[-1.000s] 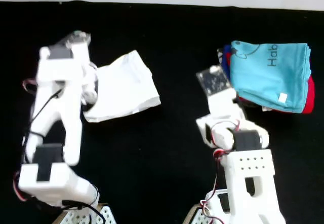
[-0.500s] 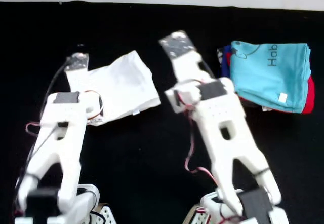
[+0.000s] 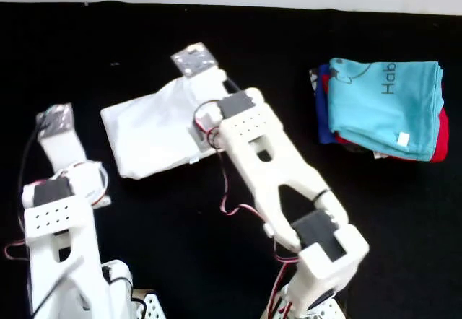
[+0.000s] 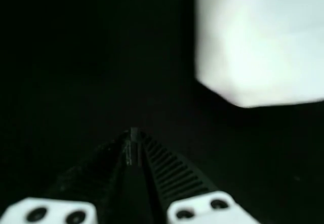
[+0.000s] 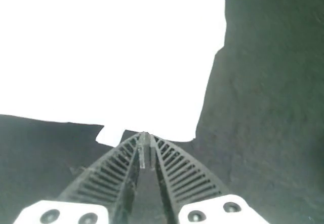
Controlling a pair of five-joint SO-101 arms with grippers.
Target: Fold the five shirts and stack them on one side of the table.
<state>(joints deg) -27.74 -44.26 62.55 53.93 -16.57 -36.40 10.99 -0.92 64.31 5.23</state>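
Observation:
A white shirt [image 3: 148,135] lies partly folded on the black table, left of centre. My right gripper [image 3: 195,63] is over the shirt's near edge; in the right wrist view it [image 5: 145,137] is shut, tips right at the border of the white shirt [image 5: 111,51]. My left gripper [image 3: 56,123] is off to the left of the shirt, apart from it. In the left wrist view it [image 4: 132,134] is shut and holds nothing, with the white shirt [image 4: 263,36] beyond it to one side. A stack of folded shirts [image 3: 382,102], teal on top of red and blue, lies at the back right.
The black table [image 3: 238,23] ends at a pale strip along the far edge. The right arm's white links [image 3: 267,167] cross the middle of the table diagonally. Bare black cloth runs between the white shirt and the stack.
The right arm has swung left from beside the stack to over the white shirt. The left arm has drawn back off the shirt, toward the near left. The shirt lies as it did before.

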